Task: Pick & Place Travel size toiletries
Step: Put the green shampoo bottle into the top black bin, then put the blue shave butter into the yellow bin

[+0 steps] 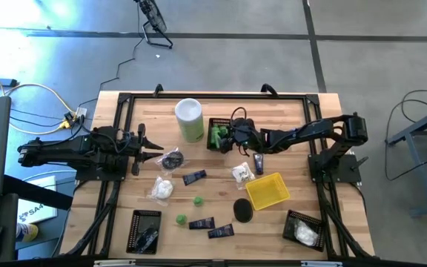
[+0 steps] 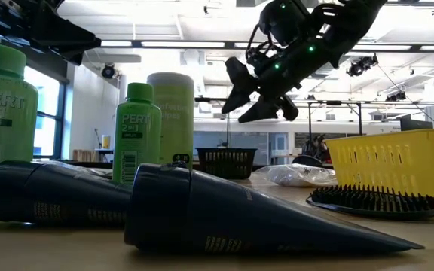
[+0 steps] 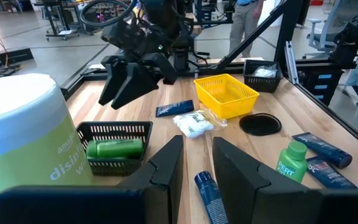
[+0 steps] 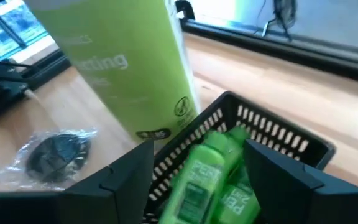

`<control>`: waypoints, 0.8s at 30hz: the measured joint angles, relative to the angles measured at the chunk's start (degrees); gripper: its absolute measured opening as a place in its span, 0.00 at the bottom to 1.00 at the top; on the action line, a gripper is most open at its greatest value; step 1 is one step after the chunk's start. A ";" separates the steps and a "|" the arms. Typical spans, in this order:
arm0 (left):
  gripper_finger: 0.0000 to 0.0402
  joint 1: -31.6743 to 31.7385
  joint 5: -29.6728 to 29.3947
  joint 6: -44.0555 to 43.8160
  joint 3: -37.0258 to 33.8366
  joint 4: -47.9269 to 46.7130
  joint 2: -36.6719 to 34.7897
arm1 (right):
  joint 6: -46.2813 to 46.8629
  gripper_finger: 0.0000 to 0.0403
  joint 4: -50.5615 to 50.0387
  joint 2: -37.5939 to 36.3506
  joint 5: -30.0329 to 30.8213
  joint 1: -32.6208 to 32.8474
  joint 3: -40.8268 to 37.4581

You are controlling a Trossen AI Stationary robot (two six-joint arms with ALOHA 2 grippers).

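While its fingers stand spread with nothing between them, the right gripper (image 1: 224,138) is held above a black mesh basket (image 1: 217,134), in which two small green plastic bottles (image 4: 219,180) are seen lying on their sides. Their lower ends are cut off in the right wrist view. In the left wrist view one bottle's long axis is shown lying along the basket. The tall white-and-green canister (image 1: 190,119) stands just beside it. The left gripper (image 1: 159,148), slightly parted and empty, waits over the wooden worktop (image 1: 288,111).
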 joint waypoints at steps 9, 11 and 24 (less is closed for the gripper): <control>0.21 0.00 -0.02 -0.11 0.00 0.00 0.00 | -0.10 0.46 0.79 -1.83 0.69 0.45 0.00; 0.21 0.01 -0.04 -0.13 0.00 0.00 0.00 | -0.41 0.44 0.68 -3.24 -2.37 0.81 -0.02; 0.21 0.00 -0.09 -0.12 0.00 0.00 -0.02 | -6.79 0.33 0.72 -9.26 -27.19 4.23 0.00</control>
